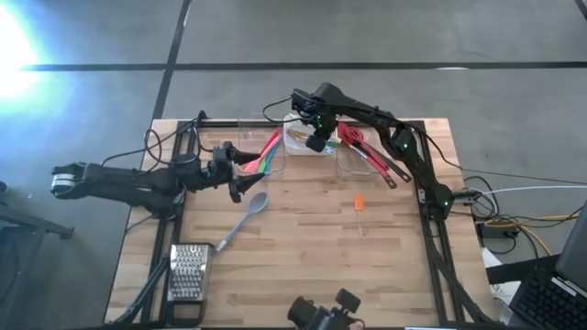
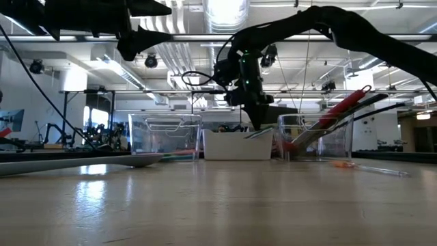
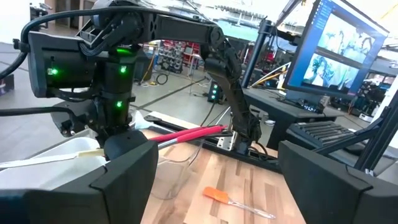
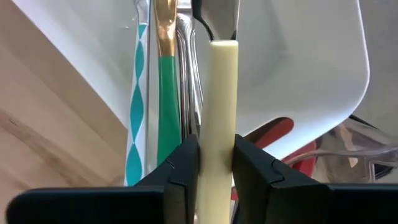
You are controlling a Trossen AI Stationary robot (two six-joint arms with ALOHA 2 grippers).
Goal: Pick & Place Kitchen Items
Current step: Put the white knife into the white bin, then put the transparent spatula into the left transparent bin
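My right gripper (image 1: pixel 316 143) is over the white bin (image 1: pixel 298 147) at the table's far side, shut on a cream-handled metal utensil (image 4: pixel 219 106). The bin holds other cutlery, with a teal-patterned handle (image 4: pixel 138 81) and a green one (image 4: pixel 165 93). My left gripper (image 1: pixel 235 174) is open and empty, beside a clear container (image 1: pixel 261 151) of red, pink and green utensils. A grey spoon (image 1: pixel 244 218) lies flat on the table's middle. A small orange spatula (image 3: pixel 219 195) lies right of it. My right gripper pinches the cream handle (image 4: pixel 217 146) between its two fingers (image 4: pixel 185 168). The fingers come from above and lie across the handle. The metal end (image 4: pixel 219 18) points into the white bin; whether it rests there I cannot tell.
A second clear container (image 1: pixel 362 151) with red and black utensils stands right of the white bin. A flat metal grater (image 1: pixel 188 271) lies at the near left. Cables and the black frame run along the table's left, right and far edges.
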